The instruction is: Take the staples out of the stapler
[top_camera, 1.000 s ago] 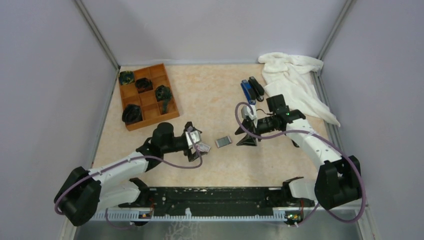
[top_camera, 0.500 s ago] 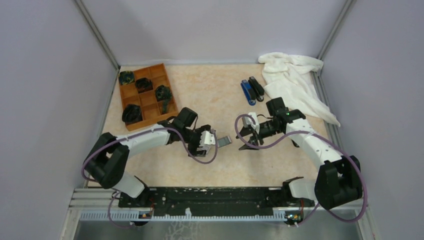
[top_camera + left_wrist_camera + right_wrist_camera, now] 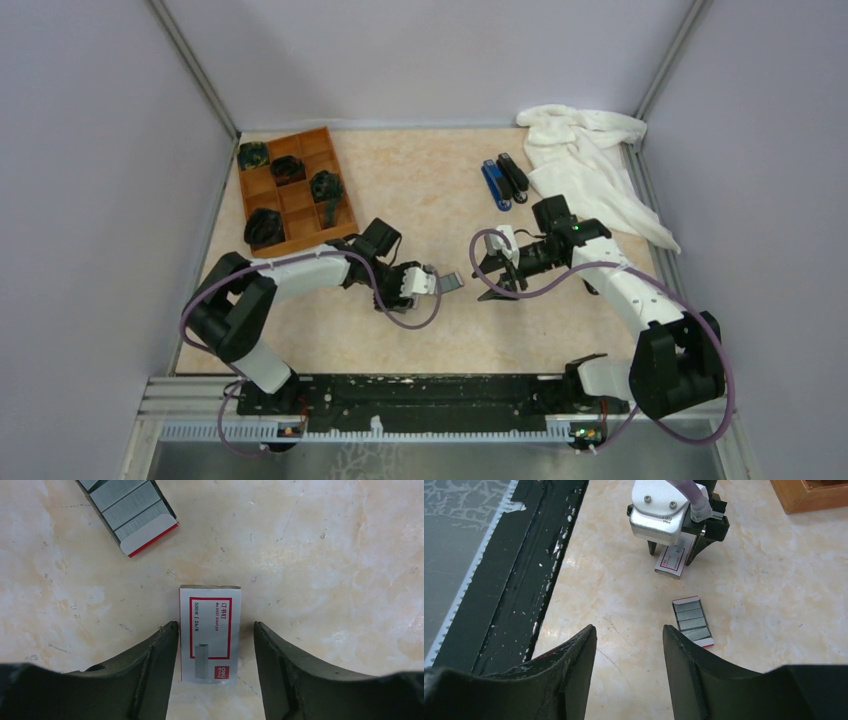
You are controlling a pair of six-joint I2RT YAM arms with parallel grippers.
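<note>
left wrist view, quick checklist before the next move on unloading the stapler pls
1. The left gripper is open, fingers either side of the white-and-red box lying flat: ok.
2. The left gripper is at the black stapler: not ok, it is at the box.
3. The right gripper is open and empty: ok.
4. The black stapler is held: not ok, it lies at the back beside the blue stapler.
5. Whether staples are inside it: cannot tell.
6. The open tray of staple strips lies apart from both grippers: ok.
</note>
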